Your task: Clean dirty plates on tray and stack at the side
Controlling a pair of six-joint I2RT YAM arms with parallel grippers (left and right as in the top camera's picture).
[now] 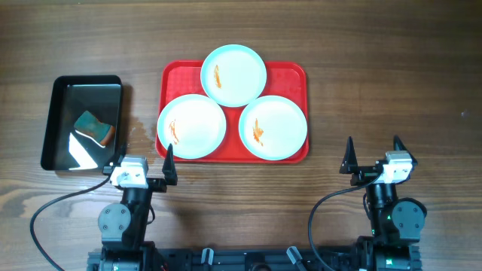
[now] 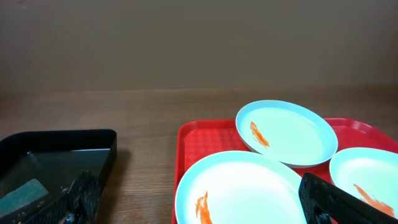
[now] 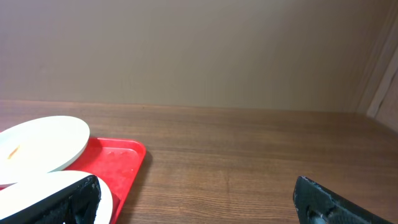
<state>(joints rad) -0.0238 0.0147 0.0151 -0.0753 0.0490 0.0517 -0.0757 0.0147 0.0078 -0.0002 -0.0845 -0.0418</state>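
Note:
The red tray (image 1: 290, 75) lies at the table's middle back and carries three mint-white plates, each with an orange smear: a back plate (image 1: 234, 74), a left plate (image 1: 191, 126) and a right plate (image 1: 273, 127). My left gripper (image 1: 142, 162) is open and empty, just in front of the tray's left corner. My right gripper (image 1: 373, 153) is open and empty, right of the tray. In the left wrist view the left plate (image 2: 239, 190) lies between my fingers, with the back plate (image 2: 286, 132) beyond. In the right wrist view the tray's corner (image 3: 118, 162) shows at left.
A black glossy tray (image 1: 56, 124) stands left of the red tray and holds a teal-and-orange sponge (image 1: 95, 128); both show in the left wrist view, the tray (image 2: 56, 152) and the sponge (image 2: 18, 194). Bare wood lies right of the red tray.

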